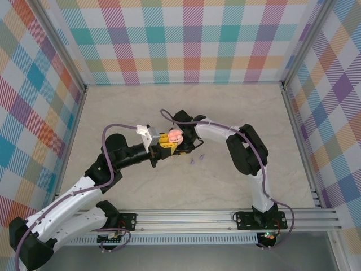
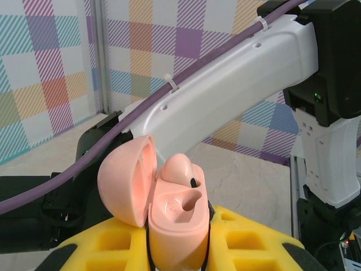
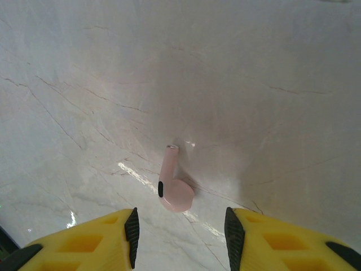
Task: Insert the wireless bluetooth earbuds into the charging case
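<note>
Right gripper (image 3: 180, 231): jaws parted, empty, above the table (image 3: 271, 68). Pink earbud (image 3: 175, 191) lies just beyond the fingertips, centred between them, with its stem pointing far. Left gripper (image 2: 177, 254) clamps the open charging case (image 2: 175, 226), which has one bud (image 2: 179, 169) seated in it.

1. The pale pink glossy plastic charging case (image 2: 175, 231) is salmon-pink on lid and body alike, and deeper pink in its hollows.
2. The small pink plastic earbud seated in the case (image 2: 179, 168) matches it, with one black mark.
3. The pale pink stemmed plastic earbud on the desk (image 3: 174, 191) has a black oval patch.
4. The tiny lilac plastic pieces (image 1: 196, 161) are pale violet.
5. The desk (image 1: 130, 107) is cream-beige with marble veining.
6. The left tool (image 2: 179, 251) and right tool (image 3: 180, 237) are bright yellow, the right with black pads.
7. The robot arms (image 2: 225, 84) are white and black, and the cable (image 2: 34, 189) is purple.
8. The walls (image 1: 192, 39) are plaid, with teal, orange, purple, yellow and blue on white.
</note>
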Robot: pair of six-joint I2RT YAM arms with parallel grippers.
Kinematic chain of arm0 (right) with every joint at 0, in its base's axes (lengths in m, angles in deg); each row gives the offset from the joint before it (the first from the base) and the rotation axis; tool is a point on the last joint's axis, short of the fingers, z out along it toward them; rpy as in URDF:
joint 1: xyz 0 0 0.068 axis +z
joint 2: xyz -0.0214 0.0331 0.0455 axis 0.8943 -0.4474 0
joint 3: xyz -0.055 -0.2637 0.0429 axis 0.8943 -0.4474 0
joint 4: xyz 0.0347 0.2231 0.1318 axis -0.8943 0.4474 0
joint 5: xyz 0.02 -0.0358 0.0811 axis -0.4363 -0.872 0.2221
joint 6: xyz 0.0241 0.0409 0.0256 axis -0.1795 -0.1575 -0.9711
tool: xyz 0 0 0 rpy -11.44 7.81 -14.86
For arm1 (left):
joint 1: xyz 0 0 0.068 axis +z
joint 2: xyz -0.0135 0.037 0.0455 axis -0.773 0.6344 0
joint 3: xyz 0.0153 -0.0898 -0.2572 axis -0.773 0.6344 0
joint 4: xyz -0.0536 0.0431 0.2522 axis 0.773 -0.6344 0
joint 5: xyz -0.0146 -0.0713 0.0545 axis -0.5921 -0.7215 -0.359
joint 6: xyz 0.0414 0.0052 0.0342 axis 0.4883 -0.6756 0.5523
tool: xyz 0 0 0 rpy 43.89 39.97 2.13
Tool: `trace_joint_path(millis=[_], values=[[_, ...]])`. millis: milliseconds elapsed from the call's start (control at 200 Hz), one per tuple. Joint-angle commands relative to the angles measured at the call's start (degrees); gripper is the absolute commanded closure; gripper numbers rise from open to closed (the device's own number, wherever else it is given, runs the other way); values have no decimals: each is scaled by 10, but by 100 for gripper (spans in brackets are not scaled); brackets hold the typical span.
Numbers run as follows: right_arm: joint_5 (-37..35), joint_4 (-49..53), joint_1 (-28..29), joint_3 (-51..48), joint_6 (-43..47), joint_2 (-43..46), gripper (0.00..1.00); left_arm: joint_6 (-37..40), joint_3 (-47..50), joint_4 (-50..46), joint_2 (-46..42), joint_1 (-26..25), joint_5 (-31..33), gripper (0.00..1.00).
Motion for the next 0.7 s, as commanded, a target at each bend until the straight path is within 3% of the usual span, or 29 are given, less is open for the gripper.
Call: trace_joint_path(millis=[0, 480, 695], values=[[-39, 43, 28, 59, 9, -42, 54, 5, 7, 9, -11, -6, 5, 85], [-104, 85, 46, 100, 6, -79, 60, 4, 9, 10, -17, -7, 9, 84], [-153, 107, 47, 103, 0, -87, 73, 4, 11, 8, -21, -6, 12, 85]])
